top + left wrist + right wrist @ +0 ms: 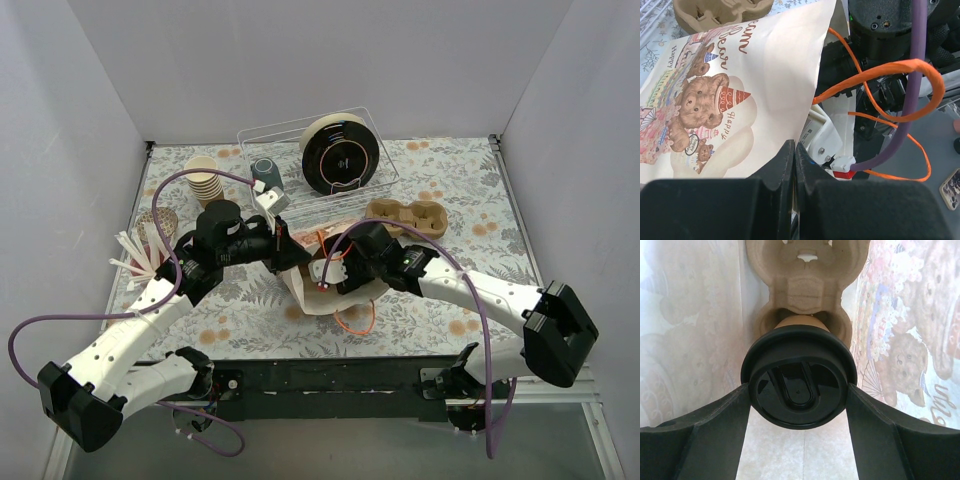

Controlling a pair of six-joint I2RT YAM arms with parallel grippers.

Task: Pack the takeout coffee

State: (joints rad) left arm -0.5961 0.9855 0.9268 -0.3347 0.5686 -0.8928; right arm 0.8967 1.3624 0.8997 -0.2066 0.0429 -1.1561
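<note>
Coffee cup [799, 382] with its black lid sits in one well of a pulp carrier [807, 290] deep inside the paper bag [912, 355]. Only a sliver of its tan side shows above the lid in the right wrist view. The right gripper [797, 390] reaches into the bag, with one finger on each side of the lid, apparently touching its rim. The lower part of the coffee cup and the base of the carrier are out of sight.

From the top camera the cup cannot be seen at all; the right arm [470, 290] and the bag's mouth cover it. The left gripper [794, 150] has its fingers pressed together on the bag's edge, holding that side up. The bear print on the bag is cut off at the left of the left wrist view. An orange handle cord [890, 67] loops across the right arm, crossed by a purple cable [912, 100].

A second carrier [405, 218] lies on the table behind the bag. A stack of cream cups [205, 180] and a mug [265, 168] stand further back.
</note>
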